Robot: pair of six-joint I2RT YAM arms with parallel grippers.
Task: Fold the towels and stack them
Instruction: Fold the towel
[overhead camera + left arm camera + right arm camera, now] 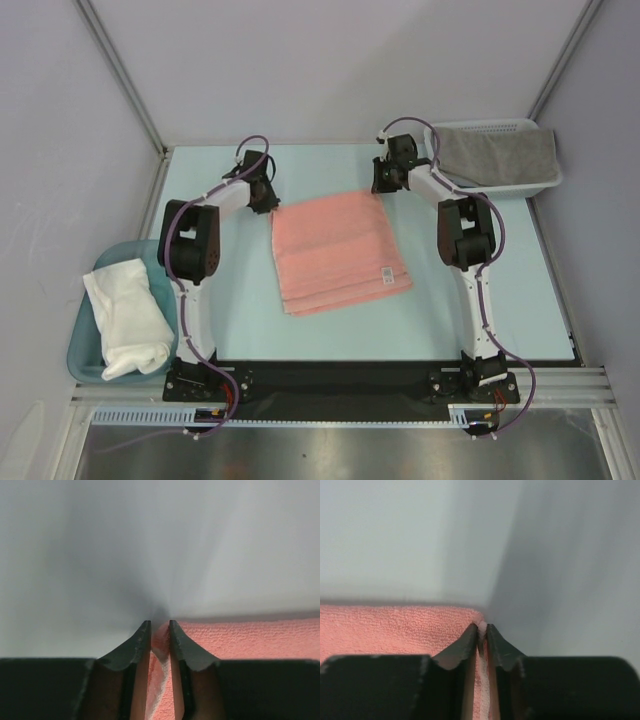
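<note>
A salmon-pink towel [335, 252] with a small white label lies flat in the middle of the table. My left gripper [272, 198] is shut on its far left corner; the left wrist view shows pink cloth [250, 637] pinched between the jaws [160, 626]. My right gripper [380, 184] is shut on its far right corner; the right wrist view shows the towel edge [395, 627] pinched at the fingertips [481, 628]. A white towel [128, 318] lies in the teal tub. A grey towel [497, 155] lies in the white basket. The light blue towel is out of view.
The teal plastic tub [80, 350] sits at the table's left edge. The white mesh basket [545, 180] stands at the far right corner. Grey walls close in the table at the back and sides.
</note>
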